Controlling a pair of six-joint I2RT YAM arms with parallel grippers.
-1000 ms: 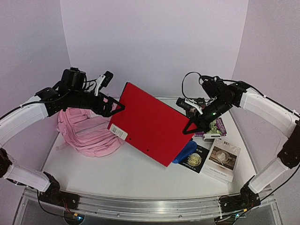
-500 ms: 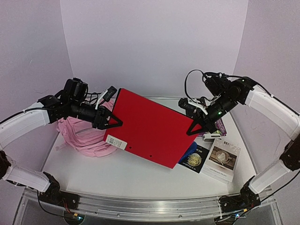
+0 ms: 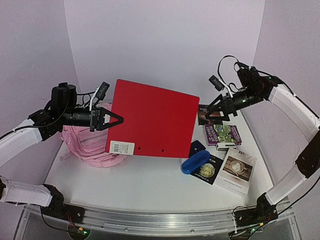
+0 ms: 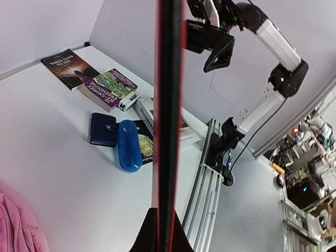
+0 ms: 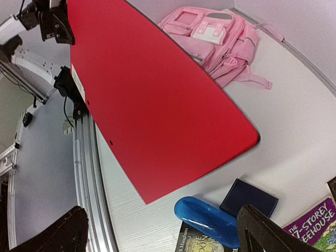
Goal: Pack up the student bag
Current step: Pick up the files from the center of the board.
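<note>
Progress: packing looks barely begun. The student bag (image 3: 89, 146) lies slumped at the left edge of the counter, toward the far corner, front pockets and white patches up. I cannot tell whether its main zip is open, and nothing is seen going in yet.

In hand: the red folder (image 3: 152, 120), held upright in the air over the middle of the counter. In the top view its lower left corner, which carries a barcode label, overlaps the bag. Judged step: carrying the folder toward the bag.

Left to pack, all on the right half of the counter:
- dark book (image 3: 206, 113) and purple book (image 3: 223, 134), toward the far right
- navy wallet (image 3: 196, 147), beside the blue case (image 3: 195, 162)
- black book (image 3: 208, 171) and white book (image 3: 236, 170), toward the near right

Left gripper (image 3: 118, 120): arm reaches out level across the bag. Its fingers pinch the folder's left edge, and the left wrist view sees the folder edge-on, rising from between them.

Right gripper (image 3: 218, 109): arm raised over the far right, wrist angled down toward the folder. Its fingers (image 5: 68, 231) are spread wide, hold nothing and are apart from the folder.
</note>
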